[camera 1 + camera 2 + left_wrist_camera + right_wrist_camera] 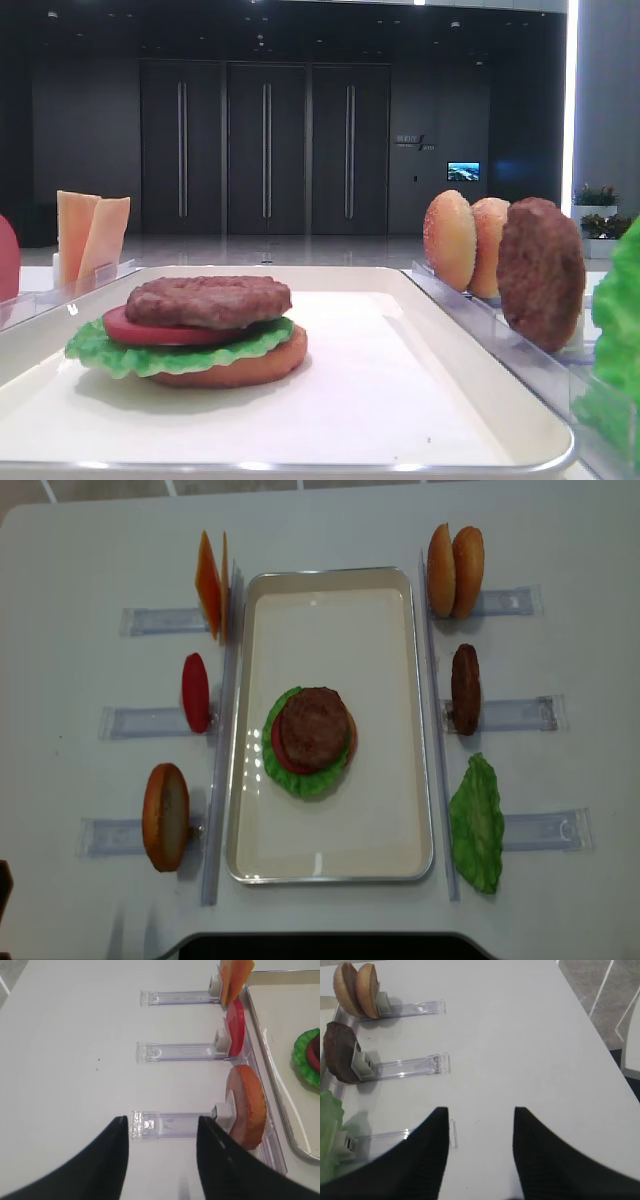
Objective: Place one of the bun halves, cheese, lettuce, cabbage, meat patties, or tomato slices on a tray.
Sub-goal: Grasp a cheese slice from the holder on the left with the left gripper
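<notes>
Holding my left gripper spread and empty, I find the cheese standing on edge far ahead, rightward.

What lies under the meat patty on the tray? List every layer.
Under the meat patty on the tray: a tomato slice, then lettuce, then a bun half. Their centres are covered.

Realsense view looks straight down on the whole surface. The other exterior view sits low at the tray rim, close, facing dark doors. Wrist views look down past each gripper at opposite side racks. All see the tray, the right wrist only a sliver.
</notes>
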Action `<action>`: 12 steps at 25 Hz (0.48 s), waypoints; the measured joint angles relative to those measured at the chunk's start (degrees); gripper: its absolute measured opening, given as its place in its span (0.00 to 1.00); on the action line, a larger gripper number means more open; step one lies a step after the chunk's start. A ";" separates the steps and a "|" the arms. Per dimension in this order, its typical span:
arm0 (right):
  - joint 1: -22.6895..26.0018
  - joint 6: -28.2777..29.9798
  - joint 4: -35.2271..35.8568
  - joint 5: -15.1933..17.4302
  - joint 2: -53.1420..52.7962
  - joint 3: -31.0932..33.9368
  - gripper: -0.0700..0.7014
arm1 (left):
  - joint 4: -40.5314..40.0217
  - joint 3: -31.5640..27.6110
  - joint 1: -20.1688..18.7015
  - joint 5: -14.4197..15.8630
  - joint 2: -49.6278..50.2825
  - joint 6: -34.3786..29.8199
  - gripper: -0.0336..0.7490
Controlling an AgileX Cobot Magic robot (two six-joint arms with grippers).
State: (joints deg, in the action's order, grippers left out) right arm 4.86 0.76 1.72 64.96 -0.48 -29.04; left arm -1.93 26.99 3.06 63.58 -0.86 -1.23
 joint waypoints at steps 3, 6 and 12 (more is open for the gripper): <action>0.00 0.00 0.00 0.00 0.00 0.00 0.47 | 0.00 0.00 0.00 0.00 0.00 0.00 0.48; 0.00 0.00 0.00 0.00 0.00 0.00 0.47 | 0.00 0.00 0.00 0.00 0.00 0.00 0.48; 0.00 0.00 0.00 0.00 0.00 0.00 0.47 | 0.00 0.00 0.00 0.00 0.00 0.00 0.48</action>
State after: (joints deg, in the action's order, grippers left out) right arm 4.86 0.76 1.72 64.96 -0.48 -29.04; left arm -1.93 26.99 3.06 63.58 -0.86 -1.23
